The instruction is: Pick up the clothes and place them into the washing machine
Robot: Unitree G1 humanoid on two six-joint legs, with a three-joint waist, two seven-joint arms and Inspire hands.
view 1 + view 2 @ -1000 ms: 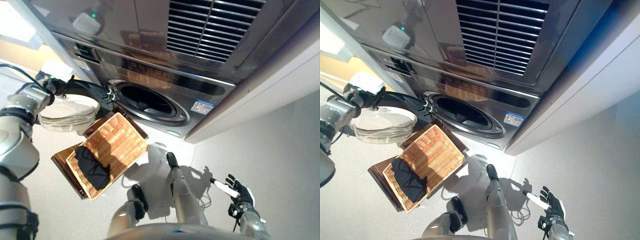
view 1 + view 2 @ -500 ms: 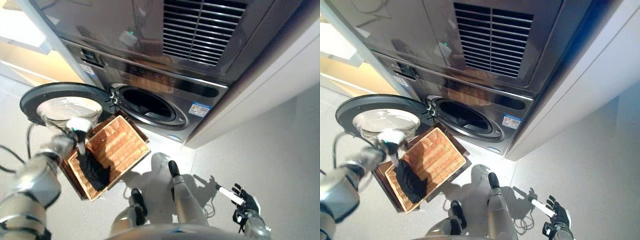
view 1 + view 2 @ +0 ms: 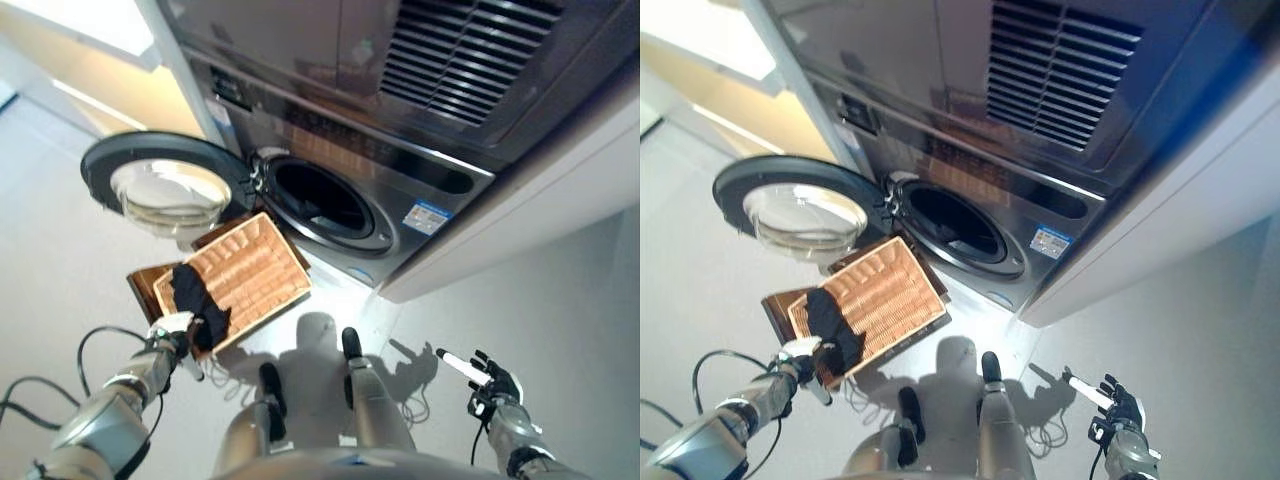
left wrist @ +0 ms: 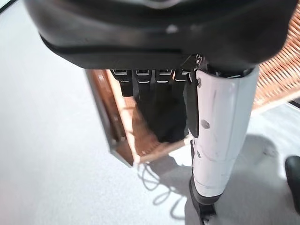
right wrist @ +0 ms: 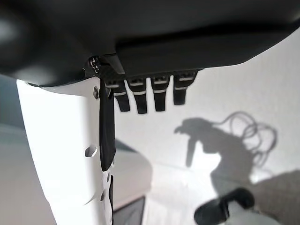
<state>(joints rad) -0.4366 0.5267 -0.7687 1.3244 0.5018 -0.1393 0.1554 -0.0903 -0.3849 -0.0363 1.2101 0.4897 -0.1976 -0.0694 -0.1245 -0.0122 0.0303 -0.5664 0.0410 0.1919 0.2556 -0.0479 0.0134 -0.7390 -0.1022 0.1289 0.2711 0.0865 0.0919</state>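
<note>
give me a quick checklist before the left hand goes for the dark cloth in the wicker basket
1. Round glass washing machine door swung fully open: ok.
2. Drum opening unblocked; something pale lies inside, hard to make out: cannot tell.
3. Black garment lies in the woven wicker basket, at its end nearest the robot: ok.
4. Left hand hangs over the basket's near edge beside the garment, fingers straight, holding nothing: ok.
5. Right hand is low at the robot's right side over bare floor, fingers relaxed, holding nothing: ok.
6. Basket rests on the brown wooden tray below the door: ok.
</note>
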